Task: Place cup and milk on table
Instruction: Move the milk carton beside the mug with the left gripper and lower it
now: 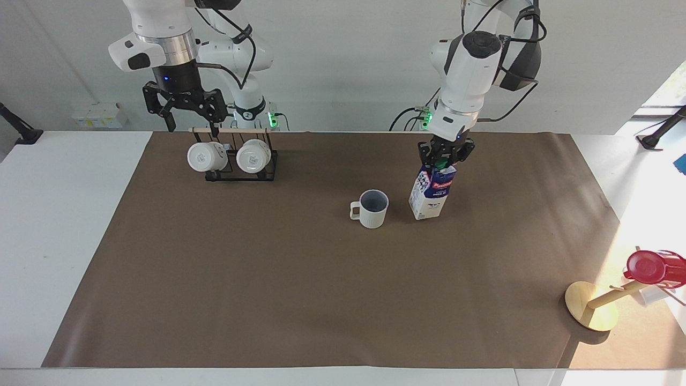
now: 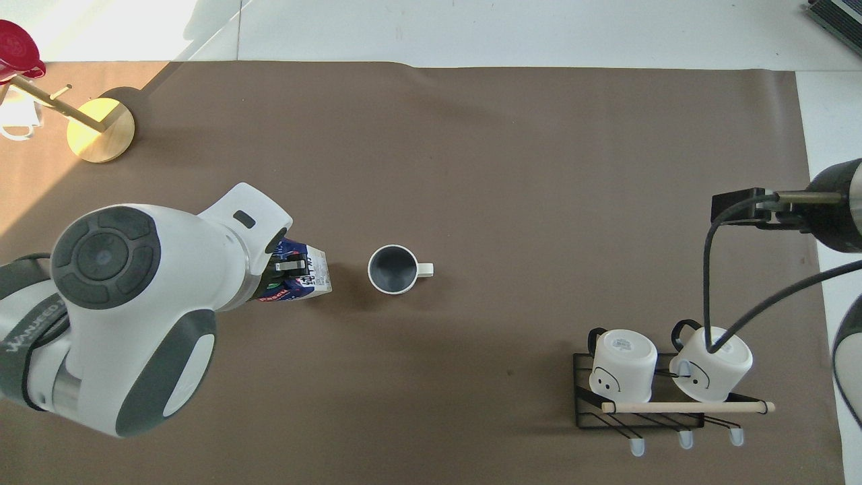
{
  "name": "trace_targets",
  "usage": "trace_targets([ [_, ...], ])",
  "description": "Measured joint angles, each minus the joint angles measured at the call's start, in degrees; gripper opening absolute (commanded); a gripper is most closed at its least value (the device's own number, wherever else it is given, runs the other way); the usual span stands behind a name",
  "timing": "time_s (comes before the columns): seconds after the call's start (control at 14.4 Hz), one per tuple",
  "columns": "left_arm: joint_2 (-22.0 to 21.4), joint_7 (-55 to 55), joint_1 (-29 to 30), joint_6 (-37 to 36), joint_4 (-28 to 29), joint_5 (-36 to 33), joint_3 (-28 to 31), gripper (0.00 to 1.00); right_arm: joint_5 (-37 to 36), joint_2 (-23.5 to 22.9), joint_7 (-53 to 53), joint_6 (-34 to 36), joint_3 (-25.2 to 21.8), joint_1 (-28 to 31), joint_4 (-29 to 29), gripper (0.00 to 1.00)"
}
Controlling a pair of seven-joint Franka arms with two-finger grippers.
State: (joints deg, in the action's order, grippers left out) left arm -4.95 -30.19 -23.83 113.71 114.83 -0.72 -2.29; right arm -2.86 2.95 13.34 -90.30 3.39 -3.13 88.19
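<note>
Broadly, the table [image 1: 64, 225] is white, with a wide brown sheet [image 1: 300, 300] spread over most of it. The left arm [image 1: 471, 59] reaches down over the middle of the sheet, and the right arm [image 1: 161, 37] is raised high at its own end, waiting.

A black wire rack [image 1: 241, 166] stands near the robots toward the right arm's end, with two white mugs [image 1: 206, 156] lying on their sides in it, under a wooden rod. At the left arm's end, far from the robots, a wooden stand with a round gold base [image 1: 591, 305] stands upright with a red cup [image 1: 648, 267] on it.

The milk [image 1: 431, 192] is held above the sheet, tilted a little, just beside the cup [image 1: 372, 209] on the left arm's side, not touching it. The left gripper [image 1: 445, 155] pinches the carton at its top, by the green cap. The cup sits upright and alone in the middle of the sheet, with its handle toward the right arm's end.

The right gripper [image 1: 187, 110] hangs in the air above the rack, its fingers spread wide and holding nothing.
</note>
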Motion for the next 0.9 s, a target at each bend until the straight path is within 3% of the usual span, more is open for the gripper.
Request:
trace_targets([
  [0.21,3.7,-2.7,-1.4,0.5,-2.7,0.0,0.0,0.48,1.8,-3.1,-0.6,1.7,-0.1,1.6,-3.8,1.0],
  [0.55,8.2,-4.0,-2.4,2.4,-3.9,0.0,0.0,0.49,1.8,-2.7,-4.0,3.5,0.0,1.8,-3.2,1.0],
  [0.62,8.2,-4.0,-2.7,2.4,-4.0,0.0,0.0,0.55,1.8,-2.5,-4.3,3.7,0.0,1.8,-2.9,1.0],
  [0.76,8.2,-4.0,-2.9,2.4,-4.0,0.0,0.0,1.0,1.8,-2.0,-4.6,3.8,0.0,1.8,-2.3,1.0],
  [0.9,8.2,-4.0,-2.9,2.4,-4.0,0.0,0.0,1.0,1.8,-1.8,-4.6,3.9,0.0,1.8,-1.9,1.0],
])
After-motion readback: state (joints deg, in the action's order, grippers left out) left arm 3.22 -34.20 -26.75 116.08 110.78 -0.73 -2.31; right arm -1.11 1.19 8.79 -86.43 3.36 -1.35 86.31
